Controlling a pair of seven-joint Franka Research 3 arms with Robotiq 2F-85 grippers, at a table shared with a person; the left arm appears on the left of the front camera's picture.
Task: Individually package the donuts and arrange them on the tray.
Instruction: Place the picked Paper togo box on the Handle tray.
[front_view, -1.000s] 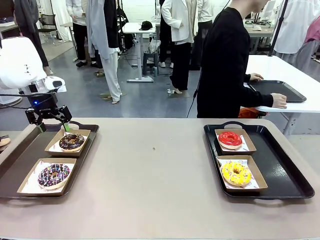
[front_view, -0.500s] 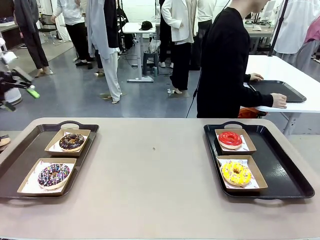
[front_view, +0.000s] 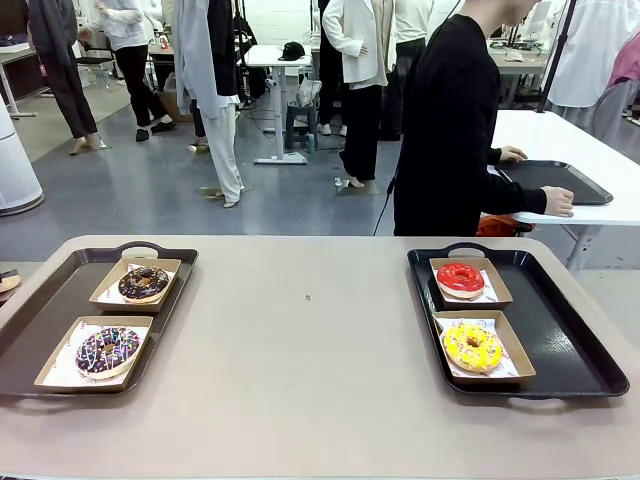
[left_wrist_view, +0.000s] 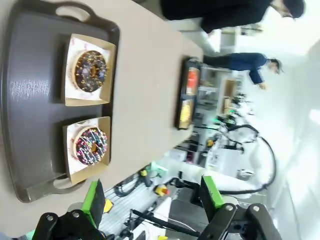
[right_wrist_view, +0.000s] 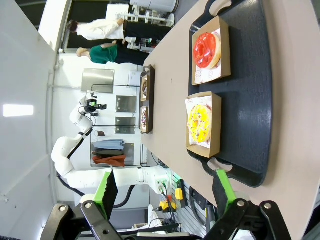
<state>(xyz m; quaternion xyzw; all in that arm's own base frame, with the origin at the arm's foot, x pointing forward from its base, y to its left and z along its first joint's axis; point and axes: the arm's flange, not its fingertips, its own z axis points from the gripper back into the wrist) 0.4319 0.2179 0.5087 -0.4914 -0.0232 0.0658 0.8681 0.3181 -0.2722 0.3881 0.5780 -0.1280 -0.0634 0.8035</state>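
Four donuts lie each in its own shallow cardboard box. On the left tray are a dark chocolate donut and a chocolate donut with pale sprinkles. The right tray carries a red donut and a yellow sprinkled donut. My left gripper hangs open high above the left tray, well off the two chocolate donuts. My right gripper is open too, raised clear of its tray, the red donut and the yellow donut.
A person in black stands at the table's far side, turned toward a neighbouring white table with another black tray. Bare tabletop stretches between the two trays. Other people stand farther back.
My left arm, which hovered over the far end of the left tray, has lifted away to the left and left the front view. Donuts and trays have not moved.
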